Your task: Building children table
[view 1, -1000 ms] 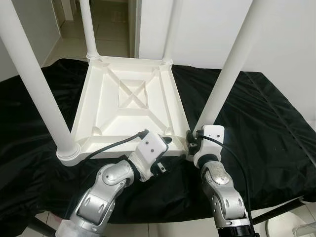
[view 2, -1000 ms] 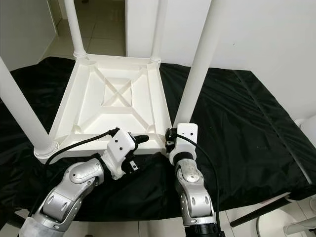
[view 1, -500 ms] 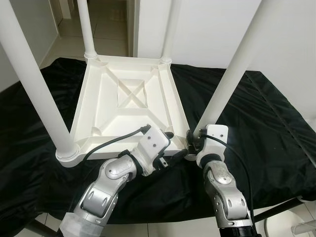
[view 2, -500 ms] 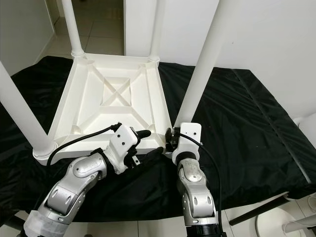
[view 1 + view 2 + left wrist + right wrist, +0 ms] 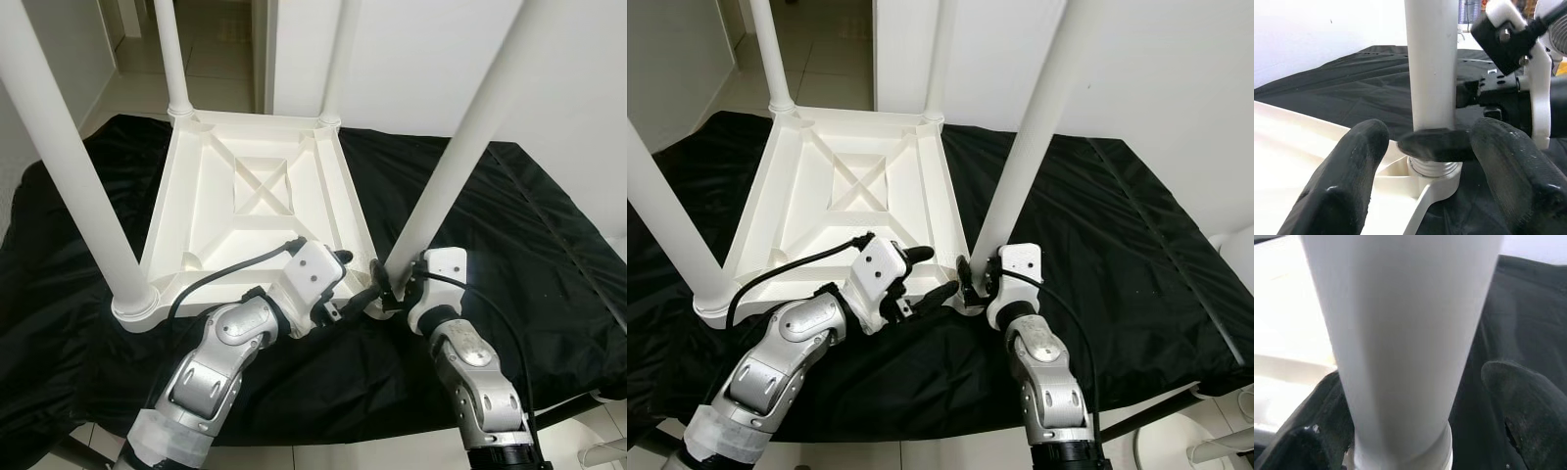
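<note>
White plastic children's table top (image 5: 257,211) lies upside down on the black cloth-covered surface (image 5: 509,255), legs pointing up. Right gripper (image 5: 1415,431) straddles the near-right white tubular leg (image 5: 446,176) at its socket, unclenched, likely to screw it in. Left gripper (image 5: 1422,161) spread wide beside that corner, probably steadying. Leg axis near vertical, slightly tilted.

A black cloth (image 5: 509,245) covers the surface; the upturned white table (image 5: 257,211) rests on it.

Both eye views look down from above the table (image 5: 257,201). Each wrist view sits close to the near leg (image 5: 1431,63), facing it from a different angle.
</note>
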You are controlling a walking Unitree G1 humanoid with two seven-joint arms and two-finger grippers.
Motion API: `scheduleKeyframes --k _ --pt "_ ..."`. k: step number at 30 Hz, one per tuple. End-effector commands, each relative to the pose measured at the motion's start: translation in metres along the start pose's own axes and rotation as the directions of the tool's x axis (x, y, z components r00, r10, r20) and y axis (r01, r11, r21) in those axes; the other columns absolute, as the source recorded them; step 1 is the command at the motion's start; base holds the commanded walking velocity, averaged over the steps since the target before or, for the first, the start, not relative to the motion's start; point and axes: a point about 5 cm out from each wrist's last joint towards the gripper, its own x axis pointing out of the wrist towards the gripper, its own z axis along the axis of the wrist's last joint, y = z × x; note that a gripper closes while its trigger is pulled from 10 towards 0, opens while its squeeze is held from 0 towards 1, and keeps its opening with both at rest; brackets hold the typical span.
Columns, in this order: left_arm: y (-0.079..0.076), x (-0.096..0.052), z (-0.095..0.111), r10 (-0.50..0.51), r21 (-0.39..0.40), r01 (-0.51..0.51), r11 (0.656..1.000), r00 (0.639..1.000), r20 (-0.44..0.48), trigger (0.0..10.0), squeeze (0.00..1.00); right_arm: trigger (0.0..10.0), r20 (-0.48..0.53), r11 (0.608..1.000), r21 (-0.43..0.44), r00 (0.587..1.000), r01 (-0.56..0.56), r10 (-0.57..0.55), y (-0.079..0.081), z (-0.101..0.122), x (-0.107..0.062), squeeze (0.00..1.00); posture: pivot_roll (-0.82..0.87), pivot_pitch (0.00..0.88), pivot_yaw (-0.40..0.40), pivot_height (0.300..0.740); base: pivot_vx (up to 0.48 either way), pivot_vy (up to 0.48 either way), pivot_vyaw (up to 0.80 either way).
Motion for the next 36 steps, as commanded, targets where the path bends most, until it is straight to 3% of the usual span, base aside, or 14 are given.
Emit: scheduleKeyframes --k 1,4,9,12,13,15,16,17,22,31,32,33,36 --pt "0.001 0.001 -0.001 0.030 0.001 -0.030 1.000 1.000 -0.004 10.0 0.00 10.0 0.002 0.999 -0.005 0.999 -0.053 0.053 -0.007 -0.002 0.001 0.00 -0.01 0.015 -0.102 0.740 0.000 0.000 0.00" --pt "-0.001 0.000 -0.001 0.002 -0.005 -0.002 1.000 1.000 -0.007 10.0 0.00 10.0 0.006 0.979 -0.067 0.981 -0.191 0.192 -0.011 0.000 0.006 0.00 -0.01 0.018 -0.091 0.740 0.000 0.000 0.00" --pt "-0.002 0.000 -0.001 -0.018 -0.008 0.018 1.000 1.000 -0.005 10.0 0.00 10.0 0.009 0.965 -0.087 0.968 -0.248 0.250 -0.013 0.002 0.009 0.00 -0.01 0.018 -0.089 0.740 0.000 0.000 0.00" --pt "-0.006 -0.002 -0.002 -0.072 -0.017 0.072 0.997 0.997 -0.016 10.0 0.00 10.0 -0.025 0.919 -0.145 0.930 -0.366 0.366 -0.020 0.005 0.019 0.00 -0.01 0.014 -0.095 0.740 0.000 0.000 0.00" --pt "-0.008 -0.002 -0.003 -0.084 -0.014 0.083 0.996 0.996 -0.022 10.0 0.00 5.8 -0.044 0.907 -0.161 0.921 -0.389 0.387 -0.021 0.004 0.021 0.00 -0.01 0.014 -0.096 0.740 0.000 0.000 0.00" --pt "-0.009 -0.002 -0.004 -0.089 -0.011 0.088 0.996 0.996 -0.026 10.0 0.00 5.8 -0.055 0.901 -0.168 0.917 -0.400 0.396 -0.022 0.003 0.022 0.00 -0.01 0.014 -0.096 0.740 0.000 0.000 0.00" --pt "-0.010 -0.002 -0.004 -0.090 -0.007 0.090 0.996 0.995 -0.031 10.0 0.00 1.1 -0.066 0.896 -0.173 0.913 -0.408 0.403 -0.024 0.002 0.024 0.00 -0.01 0.011 -0.102 0.740 0.000 0.000 0.00" --pt "-0.011 -0.002 -0.005 -0.091 -0.005 0.091 0.996 0.995 -0.033 10.0 0.00 0.0 -0.083 0.890 -0.177 0.907 -0.421 0.413 -0.025 0.000 0.025 0.00 -0.01 0.008 -0.105 0.740 0.000 0.000 0.00" --pt "-0.011 0.002 -0.008 -0.071 0.006 0.071 0.997 0.997 -0.043 10.0 0.00 0.0 -0.121 0.864 -0.185 0.883 -0.468 0.453 -0.025 -0.007 0.026 0.00 -0.02 0.000 -0.117 0.740 0.000 0.000 0.00" --pt "-0.005 0.010 -0.005 -0.051 0.026 0.052 0.998 0.998 -0.034 10.0 0.00 0.0 -0.125 0.851 -0.156 0.865 -0.501 0.486 -0.025 -0.013 0.023 0.00 -0.05 0.000 -0.101 0.740 0.000 0.000 0.00" --pt "-0.005 0.011 -0.004 -0.054 0.027 0.055 0.998 0.998 -0.029 10.0 0.00 10.0 -0.114 0.859 -0.146 0.871 -0.491 0.479 -0.026 -0.013 0.022 0.00 -0.05 0.000 -0.096 0.740 0.000 0.000 0.00" --pt "-0.005 0.011 -0.004 -0.054 0.027 0.055 0.998 0.998 -0.029 10.0 0.00 10.0 -0.114 0.859 -0.146 0.871 -0.491 0.479 -0.026 -0.013 0.022 0.00 -0.05 0.000 -0.096 0.740 0.000 0.000 0.00" --pt "-0.004 0.010 -0.005 -0.062 0.042 0.063 0.997 0.998 -0.028 10.0 0.00 10.0 -0.058 0.914 -0.056 0.915 -0.402 0.399 -0.025 -0.013 0.018 0.00 -0.06 0.000 -0.088 0.740 0.000 0.000 0.00"
